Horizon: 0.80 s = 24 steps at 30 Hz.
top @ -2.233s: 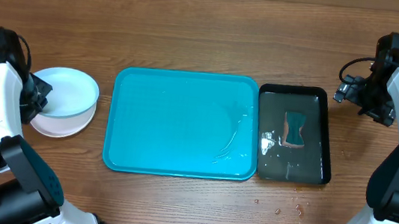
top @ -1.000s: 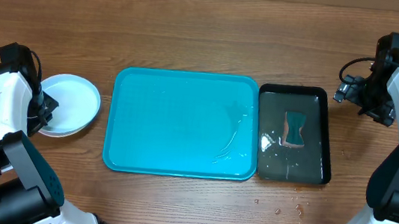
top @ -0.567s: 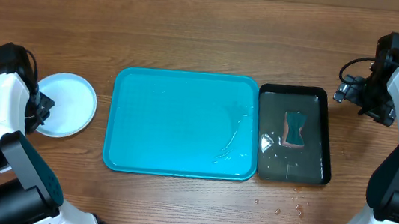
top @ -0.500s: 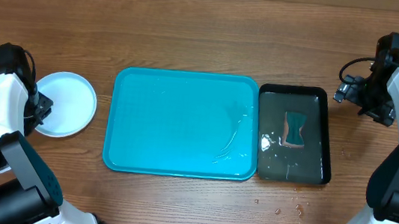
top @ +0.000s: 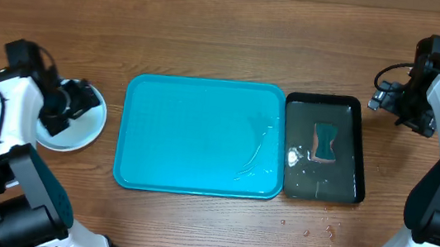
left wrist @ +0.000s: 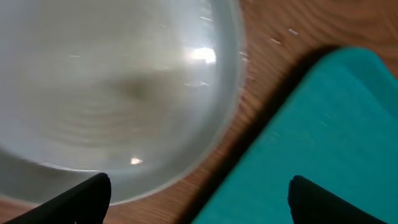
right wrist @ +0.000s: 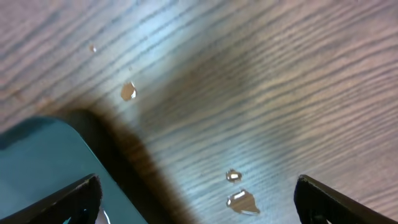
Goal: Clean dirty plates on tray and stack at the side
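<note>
A white plate (top: 77,134) lies on the table just left of the turquoise tray (top: 202,134), with a second rim showing under it. My left gripper (top: 83,98) hovers open over that plate's upper right part, holding nothing. In the left wrist view the white plate (left wrist: 112,87) fills the left, the tray (left wrist: 329,137) the right, and my left gripper (left wrist: 199,208) spans the wood between them. The tray holds no plate. My right gripper (top: 381,99) stands open beyond the black tray's far right corner, empty; the right wrist view shows my right gripper (right wrist: 199,208) over wet wood.
A black tray (top: 351,155) stands right of the turquoise one, holding water and a sponge (top: 326,142); its corner (right wrist: 43,168) shows in the right wrist view. Water drops (right wrist: 239,199) lie on the wood, and more drops (top: 312,228) sit near the front edge.
My left gripper has opened and let go of the white plate, which now lies flat on the stack. The gripper has swung right, over the plate. The right arm has not moved.
</note>
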Each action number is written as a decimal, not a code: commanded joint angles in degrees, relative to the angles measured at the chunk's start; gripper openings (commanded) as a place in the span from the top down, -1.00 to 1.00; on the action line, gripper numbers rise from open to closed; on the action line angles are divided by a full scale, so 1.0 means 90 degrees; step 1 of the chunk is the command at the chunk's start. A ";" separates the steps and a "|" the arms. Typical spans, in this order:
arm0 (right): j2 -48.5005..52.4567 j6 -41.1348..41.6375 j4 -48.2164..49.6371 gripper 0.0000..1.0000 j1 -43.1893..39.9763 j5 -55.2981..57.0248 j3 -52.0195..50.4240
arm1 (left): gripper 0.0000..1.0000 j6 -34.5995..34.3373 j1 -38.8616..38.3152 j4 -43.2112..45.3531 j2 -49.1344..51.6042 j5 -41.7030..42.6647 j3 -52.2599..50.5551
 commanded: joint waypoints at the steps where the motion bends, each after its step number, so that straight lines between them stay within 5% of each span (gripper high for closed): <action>1: -0.0138 0.0029 0.0187 -1.00 -0.0027 0.0046 0.0056 | -0.86 0.0398 -0.0520 0.0007 -0.0117 0.0641 0.0107; 2: -0.0138 0.0029 0.0231 -1.00 -0.0010 0.0046 0.0056 | -1.00 0.0393 -0.0682 0.0012 -0.0117 0.0644 0.0107; 12: -0.0138 0.0029 0.0466 -1.00 -0.0012 0.0046 0.0056 | -1.00 -0.0459 -0.1974 0.0085 -0.0117 0.0597 0.0107; 24: -0.0138 0.0029 0.0474 -1.00 -0.0019 0.0046 0.0056 | -1.00 -0.0459 -0.2283 0.0083 -0.0117 0.0595 0.0107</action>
